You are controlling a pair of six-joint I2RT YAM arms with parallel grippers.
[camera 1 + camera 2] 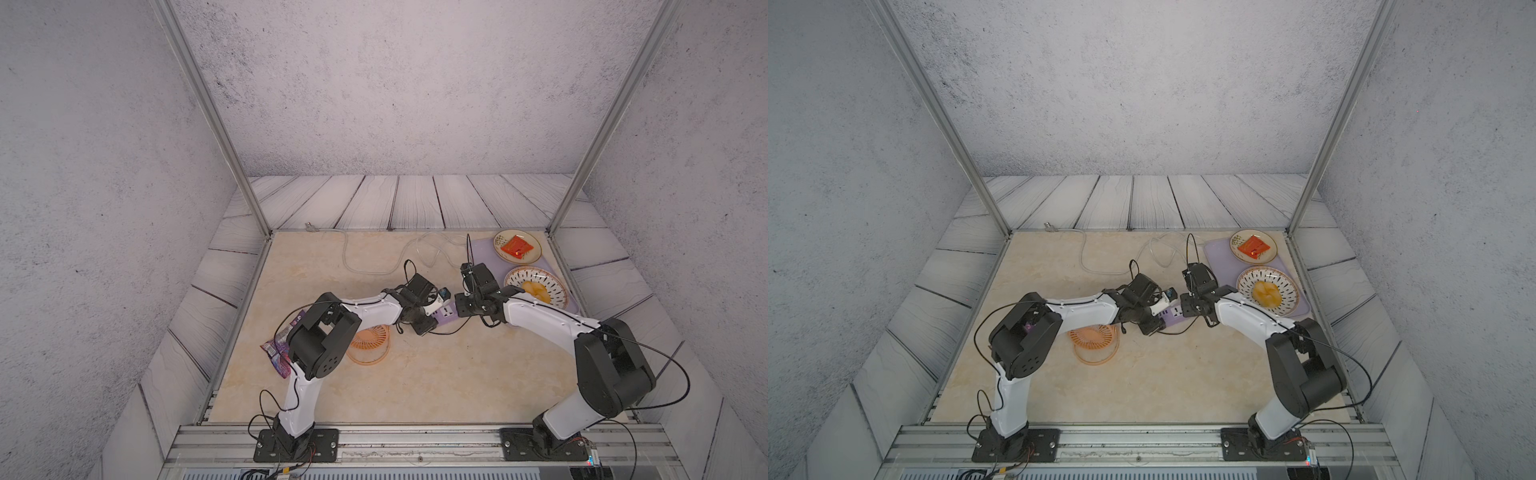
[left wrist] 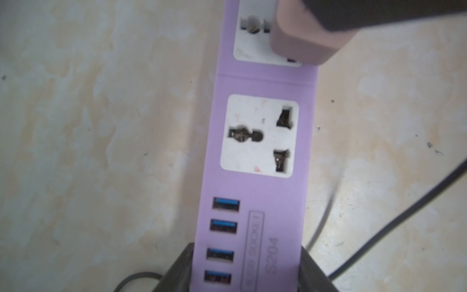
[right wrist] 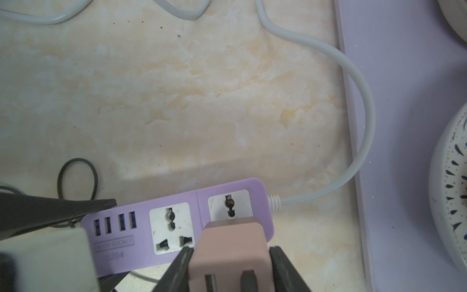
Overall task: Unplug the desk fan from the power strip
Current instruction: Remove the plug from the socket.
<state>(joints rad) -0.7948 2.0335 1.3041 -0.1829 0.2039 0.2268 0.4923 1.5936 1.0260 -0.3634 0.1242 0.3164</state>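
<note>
Right tool [image 3: 230, 252] clamped on plug cube [image 3: 227, 240], sat over end socket of power strip [image 3: 198, 212]; pins hidden. Left tool [image 2: 246, 252] clamps strip's USB end. Step: pull-out; nxt prob. needs straight lift w/ strip held. Beyond, under left arm: desk fan [image 1: 370, 340].

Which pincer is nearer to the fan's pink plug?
Right. The right pincer grips the plug by its sides at the power strip's cord end. The left pincer clamps the strip's USB end, an empty socket away from the plug.
</note>
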